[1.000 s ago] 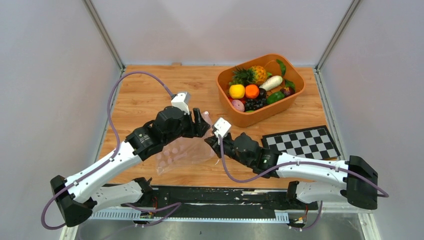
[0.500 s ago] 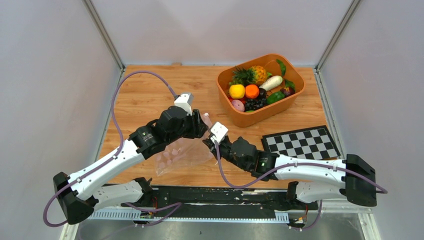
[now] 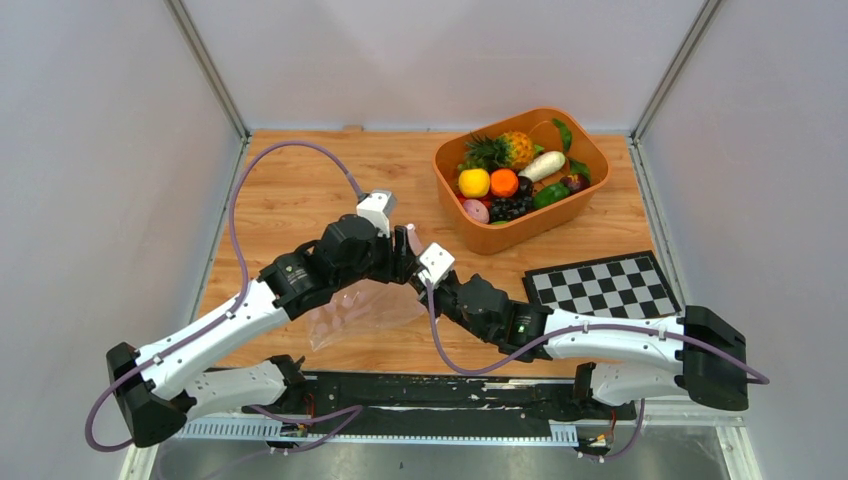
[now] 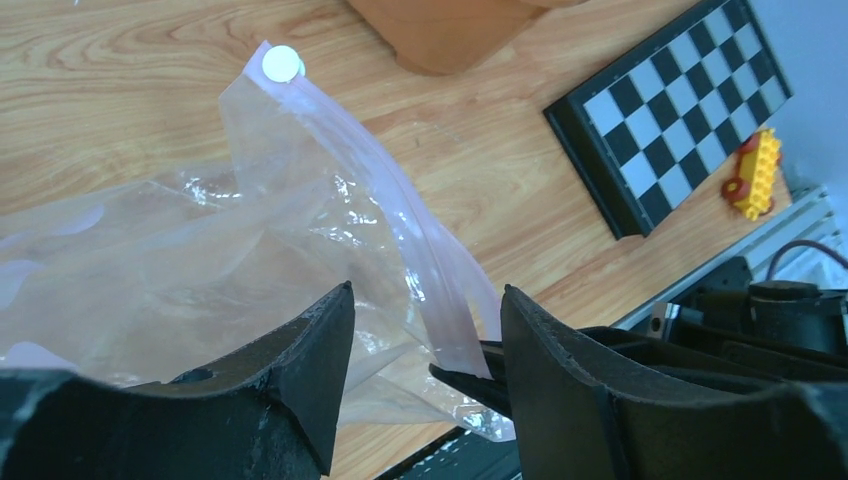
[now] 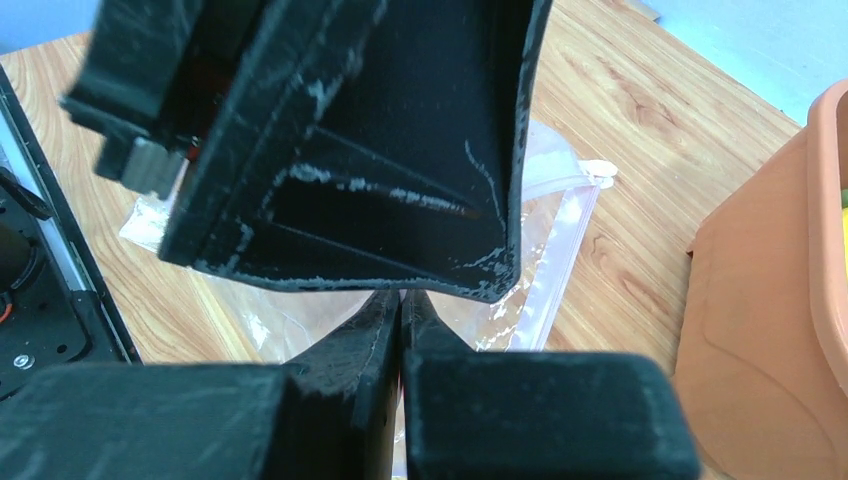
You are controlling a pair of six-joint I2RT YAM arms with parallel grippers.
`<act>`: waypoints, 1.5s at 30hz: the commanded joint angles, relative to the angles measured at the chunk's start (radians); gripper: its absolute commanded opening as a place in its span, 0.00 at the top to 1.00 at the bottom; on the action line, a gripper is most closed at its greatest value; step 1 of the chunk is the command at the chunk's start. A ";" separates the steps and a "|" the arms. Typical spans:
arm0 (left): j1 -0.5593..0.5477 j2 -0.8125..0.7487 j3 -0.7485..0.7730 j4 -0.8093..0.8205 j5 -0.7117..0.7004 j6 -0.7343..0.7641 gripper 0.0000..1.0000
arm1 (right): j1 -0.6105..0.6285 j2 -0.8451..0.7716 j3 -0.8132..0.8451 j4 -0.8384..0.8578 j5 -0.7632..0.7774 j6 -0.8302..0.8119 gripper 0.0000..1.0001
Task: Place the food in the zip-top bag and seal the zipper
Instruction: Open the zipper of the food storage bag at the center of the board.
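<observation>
The zipper point(image 4: 385, 200) is pinched in the clenched right tool point(image 5: 401, 298) and is straddled by the released left tool point(image 4: 425, 295).

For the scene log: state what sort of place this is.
Probably a robot lab test cell rather than a kitchen: a wooden table boxed in by plain white panels, a black-and-white checkerboard lying flat on it, and an orange tub of toy fruit.

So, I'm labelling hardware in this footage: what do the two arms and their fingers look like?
The left arm and right arm have white shells, black joints and black bases. A purple cable loops along each; a small white box sits at each wrist. The fingers are black, blocky, with pale scuffs.
</observation>
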 commanded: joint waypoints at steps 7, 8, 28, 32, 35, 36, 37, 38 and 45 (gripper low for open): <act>-0.008 -0.001 0.022 -0.004 -0.080 0.012 0.46 | 0.004 -0.006 0.038 0.078 -0.020 0.010 0.97; -0.008 -0.004 0.021 -0.002 -0.084 0.012 0.48 | 0.004 -0.006 0.038 0.078 -0.022 0.008 0.97; -0.008 -0.114 -0.039 0.026 -0.138 0.056 0.91 | -0.019 -0.177 0.014 0.002 -0.015 0.222 0.51; -0.008 -0.149 -0.048 0.026 -0.148 0.063 0.91 | -0.093 -0.212 -0.004 -0.095 0.070 0.371 0.48; -0.008 -0.162 -0.050 0.031 -0.137 0.067 0.91 | -0.216 -0.194 -0.027 -0.113 -0.081 0.481 0.48; -0.008 -0.160 -0.050 0.030 -0.129 0.068 0.90 | -0.253 -0.182 -0.034 -0.100 -0.144 0.509 0.48; -0.008 -0.158 -0.049 0.031 -0.120 0.070 0.90 | -0.281 -0.169 -0.039 -0.084 -0.186 0.531 0.48; -0.008 -0.155 -0.048 0.031 -0.113 0.072 0.89 | -0.289 -0.156 -0.042 -0.068 -0.210 0.541 0.47; -0.008 -0.128 -0.040 0.018 -0.091 0.069 0.88 | -0.290 -0.032 0.024 -0.076 -0.285 0.530 0.45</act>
